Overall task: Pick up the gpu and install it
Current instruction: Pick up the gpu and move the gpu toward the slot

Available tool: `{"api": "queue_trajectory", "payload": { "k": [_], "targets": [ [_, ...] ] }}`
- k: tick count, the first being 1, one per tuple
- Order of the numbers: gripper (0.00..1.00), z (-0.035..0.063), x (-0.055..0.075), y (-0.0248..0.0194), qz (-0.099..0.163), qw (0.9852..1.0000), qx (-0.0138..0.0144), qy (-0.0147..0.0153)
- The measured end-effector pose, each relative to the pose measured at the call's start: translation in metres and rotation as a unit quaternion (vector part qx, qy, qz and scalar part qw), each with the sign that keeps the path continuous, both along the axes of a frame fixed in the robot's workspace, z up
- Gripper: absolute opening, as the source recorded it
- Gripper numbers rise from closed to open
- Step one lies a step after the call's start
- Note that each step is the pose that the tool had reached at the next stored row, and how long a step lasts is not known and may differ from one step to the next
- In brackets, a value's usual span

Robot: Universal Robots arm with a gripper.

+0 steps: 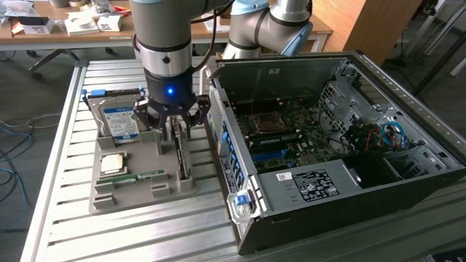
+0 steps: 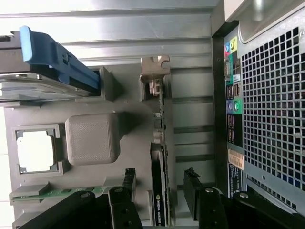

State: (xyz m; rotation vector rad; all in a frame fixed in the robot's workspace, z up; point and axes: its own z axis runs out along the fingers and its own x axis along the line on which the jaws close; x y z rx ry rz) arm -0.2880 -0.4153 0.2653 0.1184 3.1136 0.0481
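Wrist view: black two-finger gripper (image 2: 159, 174) spread wide, gripping nothing, straddling thin black gpu card with silver end bracket (image 2: 159, 143), card standing on edge in slot of grey plastic tray (image 2: 126, 119) beside open black computer case (image 1: 291, 73). Worry: off-centre squeeze could tilt card, jam it in slot, or pads slip off thin board.

This is a robotics lab or workshop: a robot arm (image 1: 163, 38) stands over a slatted aluminium bench (image 1: 145, 232) carrying an opened computer tower (image 1: 320, 183) and a grey parts holder (image 1: 109, 199). Behind stands a cluttered wooden table (image 1: 54, 33), and loose cables (image 1: 13, 144) trail across the floor.
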Motion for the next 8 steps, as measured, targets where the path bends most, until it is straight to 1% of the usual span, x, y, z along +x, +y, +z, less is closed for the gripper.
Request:
{"api": "queue_trajectory", "payload": {
  "k": [8],
  "targets": [
    [0.53, -0.0106, 0.0, 0.0, 0.0, 1.0, 0.0, 0.0]
  ]
}}
